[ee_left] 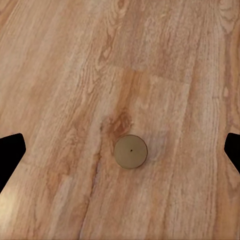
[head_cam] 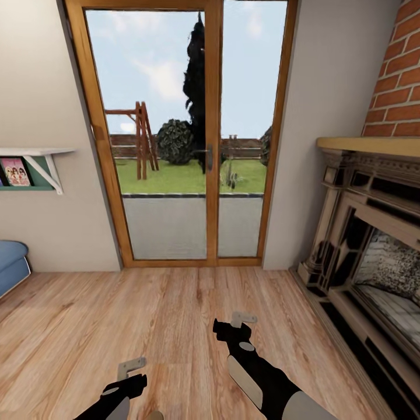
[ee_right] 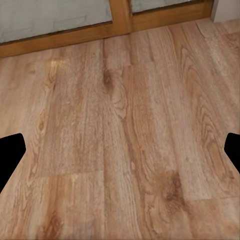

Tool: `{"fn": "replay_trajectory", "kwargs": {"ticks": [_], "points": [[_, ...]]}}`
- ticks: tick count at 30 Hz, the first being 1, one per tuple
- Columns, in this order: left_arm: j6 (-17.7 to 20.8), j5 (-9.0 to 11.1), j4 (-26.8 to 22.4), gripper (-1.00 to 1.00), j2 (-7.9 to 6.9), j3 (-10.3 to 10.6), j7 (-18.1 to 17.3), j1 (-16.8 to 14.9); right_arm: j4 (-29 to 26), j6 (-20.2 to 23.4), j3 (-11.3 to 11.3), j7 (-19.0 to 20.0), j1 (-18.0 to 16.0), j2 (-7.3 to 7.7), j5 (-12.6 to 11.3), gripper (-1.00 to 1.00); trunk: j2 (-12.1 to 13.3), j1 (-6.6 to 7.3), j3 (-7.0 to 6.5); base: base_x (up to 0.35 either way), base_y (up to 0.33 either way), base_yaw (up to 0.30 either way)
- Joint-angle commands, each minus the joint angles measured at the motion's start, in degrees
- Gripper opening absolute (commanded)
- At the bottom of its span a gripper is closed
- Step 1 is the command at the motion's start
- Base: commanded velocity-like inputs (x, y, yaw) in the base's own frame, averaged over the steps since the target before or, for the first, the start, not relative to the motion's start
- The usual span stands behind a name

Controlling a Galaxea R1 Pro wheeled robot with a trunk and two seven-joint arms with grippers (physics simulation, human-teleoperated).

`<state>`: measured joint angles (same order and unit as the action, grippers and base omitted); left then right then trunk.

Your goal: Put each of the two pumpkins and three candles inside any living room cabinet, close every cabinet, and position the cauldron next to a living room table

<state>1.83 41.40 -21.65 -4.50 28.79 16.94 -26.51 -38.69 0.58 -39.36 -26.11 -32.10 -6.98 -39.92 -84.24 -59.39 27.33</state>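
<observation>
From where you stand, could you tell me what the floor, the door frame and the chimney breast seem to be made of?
The floor looks like matte wooden planks, with visible grain, knots and board seams. The door frame seems varnished golden wood with a slight sheen. The chimney breast appears to be red brick with pale mortar lines.

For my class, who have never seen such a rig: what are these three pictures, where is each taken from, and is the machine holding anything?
It is a simulated two-armed robot. The head view looks down over both arms: the left gripper and right gripper hang above a wooden floor, facing a glass door, with a fireplace on the right. The other two pictures come from cameras by each gripper. The left one looks down on a candle standing on the floor. Both grippers are open and hold nothing.
</observation>
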Motion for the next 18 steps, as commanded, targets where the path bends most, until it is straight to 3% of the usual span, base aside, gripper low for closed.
{"fn": "replay_trajectory", "kwargs": {"ticks": [1,18], "points": [[0.19,0.35,-0.16,1.00,-0.07,0.48,0.46,-0.03,-0.07,0.06,-0.28,-0.43,-0.07,0.04,-0.32,1.00,-0.45,-0.23,0.25,0.000,0.000,0.000],[0.19,0.36,-0.15,1.00,-0.07,0.48,0.46,-0.03,0.01,0.04,-0.28,-0.43,-0.07,0.04,-0.33,1.00,-7.27,-3.96,3.30,0.000,0.000,0.000]]}}
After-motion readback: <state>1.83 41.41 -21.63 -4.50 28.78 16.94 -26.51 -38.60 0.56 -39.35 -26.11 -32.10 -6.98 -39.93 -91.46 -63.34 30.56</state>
